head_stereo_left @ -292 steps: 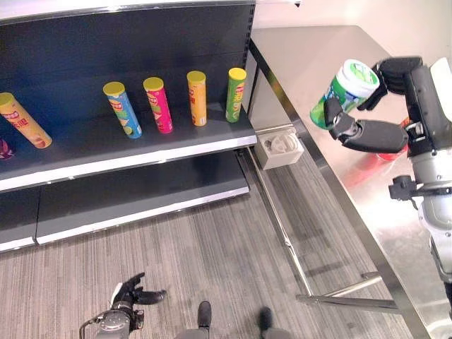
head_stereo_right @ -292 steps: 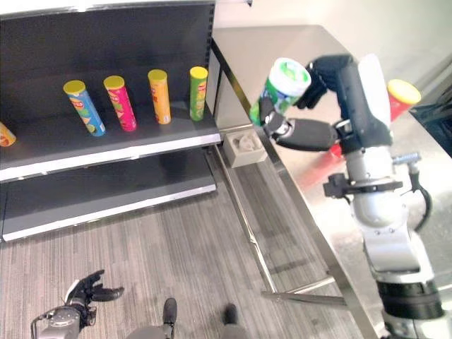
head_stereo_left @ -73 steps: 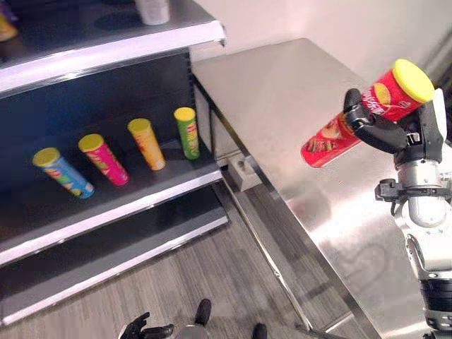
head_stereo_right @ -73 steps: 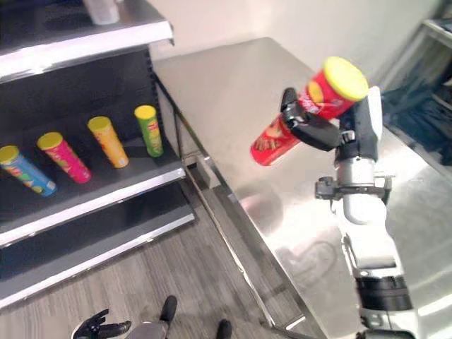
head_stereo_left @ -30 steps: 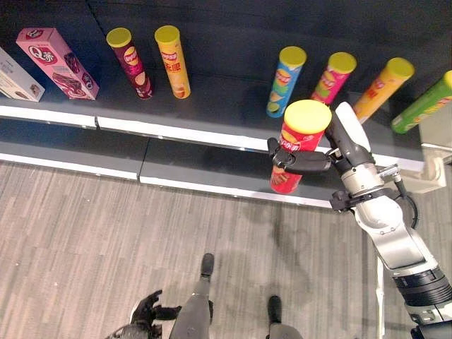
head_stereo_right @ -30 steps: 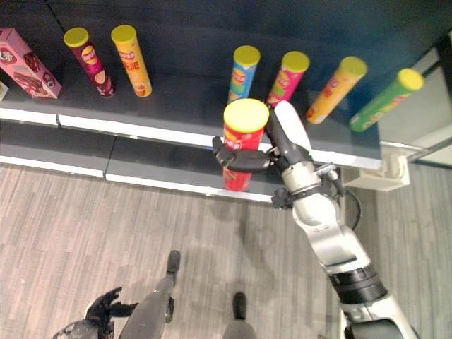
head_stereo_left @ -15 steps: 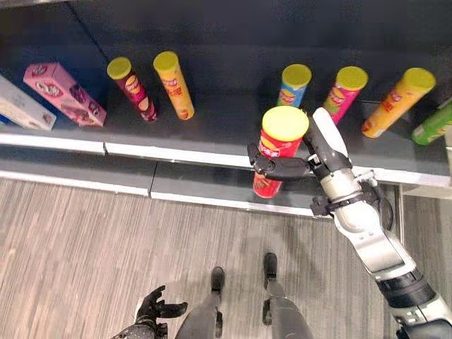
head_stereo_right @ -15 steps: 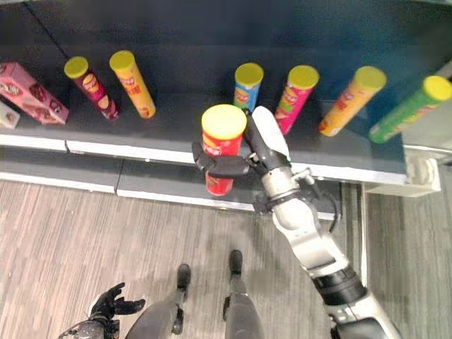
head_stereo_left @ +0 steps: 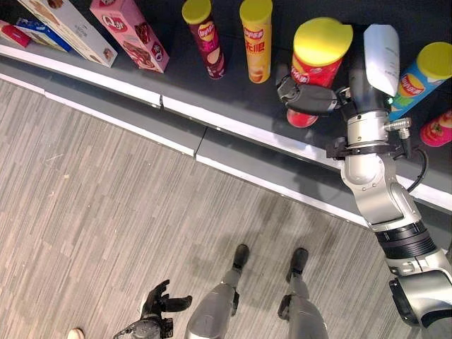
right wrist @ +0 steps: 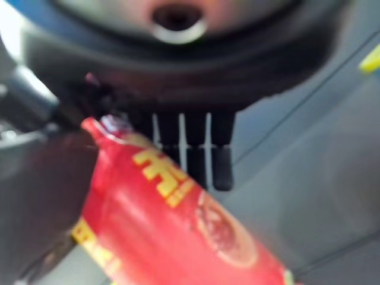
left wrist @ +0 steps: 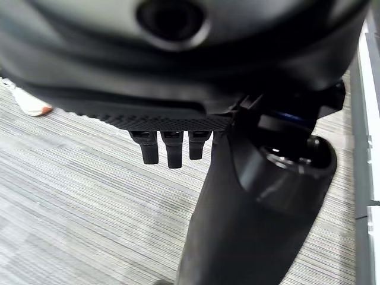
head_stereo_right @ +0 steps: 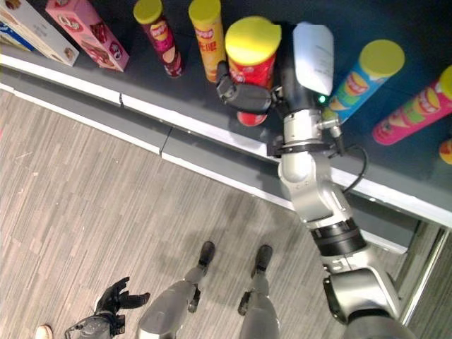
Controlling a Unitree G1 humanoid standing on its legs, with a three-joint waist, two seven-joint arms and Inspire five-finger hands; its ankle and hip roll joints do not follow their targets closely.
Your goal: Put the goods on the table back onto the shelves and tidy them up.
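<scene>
Holding the tall red chip can with the yellow lid, the right hand has its fingers and thumb wrapped tight around the can's middle. The can stands almost straight up. Its bottom is over the dark shelf, close to the white front edge, but I cannot tell if it is touching the shelf or just above it.

On one side, near the can, stands an orange can with a yellow lid, and past that a dark purple can with a yellow lid. On the other side, just past the arm, is a blue can with a yellow lid, then a pink can. Further along the shelf, toward its left end, lean a pink box and a white box.

To do this step well, I think the hand should go down slowly and keep the can straight, so it lands flat in the gap between the orange can and the blue one. It should sit a bit further back from the front edge, in line with the others. The fingers should only let go when the can stands by itself, and then pull away gently so nothing gets bumped.

The left hand hangs low over the grey wood floor, with its fingers loose and spread, holding nothing.
</scene>
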